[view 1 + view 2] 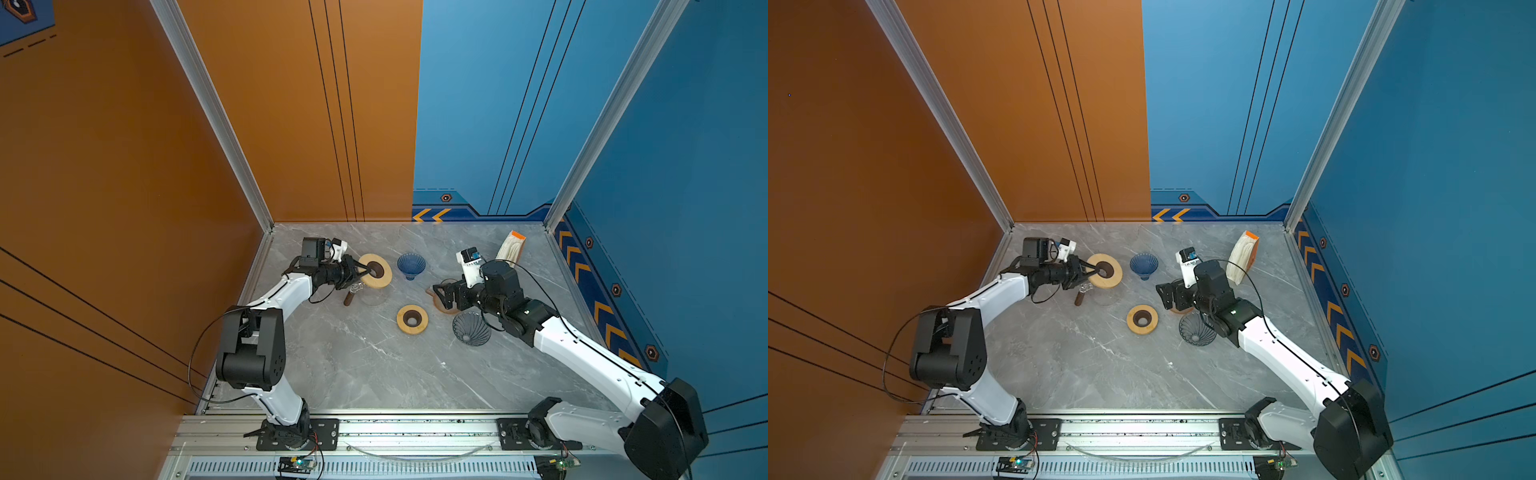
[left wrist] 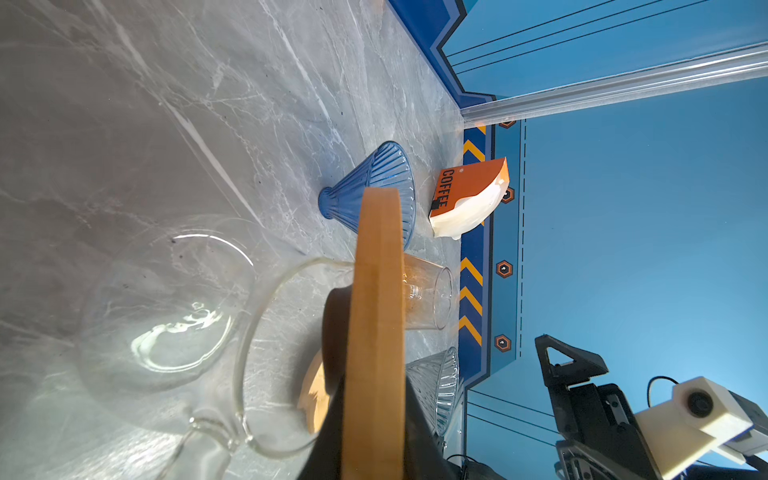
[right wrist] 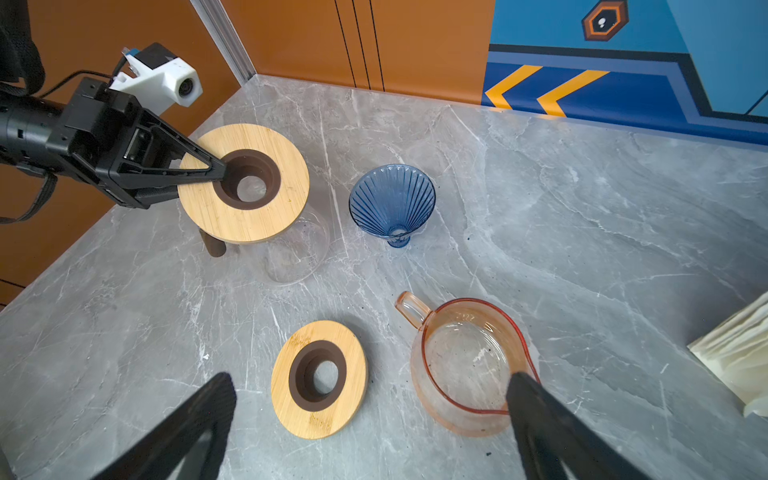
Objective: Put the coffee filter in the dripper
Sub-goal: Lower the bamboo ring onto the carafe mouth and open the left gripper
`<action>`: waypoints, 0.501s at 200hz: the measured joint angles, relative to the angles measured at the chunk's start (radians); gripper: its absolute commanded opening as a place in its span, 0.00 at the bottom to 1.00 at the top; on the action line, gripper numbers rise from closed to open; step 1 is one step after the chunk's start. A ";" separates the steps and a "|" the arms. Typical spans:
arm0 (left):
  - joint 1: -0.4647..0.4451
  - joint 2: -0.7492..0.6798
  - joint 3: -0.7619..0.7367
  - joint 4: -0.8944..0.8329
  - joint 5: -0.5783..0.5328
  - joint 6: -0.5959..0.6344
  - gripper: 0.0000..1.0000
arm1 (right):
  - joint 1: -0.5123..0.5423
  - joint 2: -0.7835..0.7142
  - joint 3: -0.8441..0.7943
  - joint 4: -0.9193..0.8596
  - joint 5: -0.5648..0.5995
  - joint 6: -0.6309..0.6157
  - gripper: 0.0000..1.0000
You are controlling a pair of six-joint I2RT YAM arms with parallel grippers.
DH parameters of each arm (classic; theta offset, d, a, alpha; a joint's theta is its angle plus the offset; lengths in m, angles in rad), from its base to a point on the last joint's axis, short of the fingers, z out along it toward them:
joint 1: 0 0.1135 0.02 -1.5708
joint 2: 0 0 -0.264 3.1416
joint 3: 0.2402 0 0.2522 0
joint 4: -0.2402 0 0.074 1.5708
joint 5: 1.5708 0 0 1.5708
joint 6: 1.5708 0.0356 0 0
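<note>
Nearby — box (image 2: 473, 183) w/ filters (image 2: 465, 216), blue dripper (image 3: 392, 199)

Grey marble tabletop (image 1: 374, 365). Bears blue dripper (image 1: 411, 266), flat wooden ring (image 1: 412, 319), pink glass pitcher (image 3: 465, 365), clear carafe (image 3: 291, 257), smoky dripper (image 1: 471, 328), filter pack (image 1: 511, 247) at back right.

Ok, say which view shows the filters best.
Left wrist view: the filters show whole, close, with the label readable. Both top views show them small; the right wrist view cuts them at its edge.
</note>
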 measured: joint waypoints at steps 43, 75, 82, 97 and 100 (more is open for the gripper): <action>0.004 0.007 -0.011 0.014 0.000 -0.014 0.23 | 0.000 0.000 0.000 0.000 0.000 0.000 1.00; 0.019 0.008 -0.013 0.021 0.000 -0.015 0.26 | 0.000 0.000 0.000 0.000 0.000 0.000 1.00; 0.022 0.008 -0.014 0.021 0.000 -0.014 0.26 | 0.000 0.000 0.000 0.000 0.000 0.000 1.00; 0.030 0.008 -0.017 0.022 0.000 -0.014 0.28 | 0.000 0.000 0.000 0.000 0.000 0.000 1.00; 0.032 0.008 -0.018 0.022 0.000 -0.015 0.28 | 0.000 0.000 0.000 0.000 0.000 0.000 1.00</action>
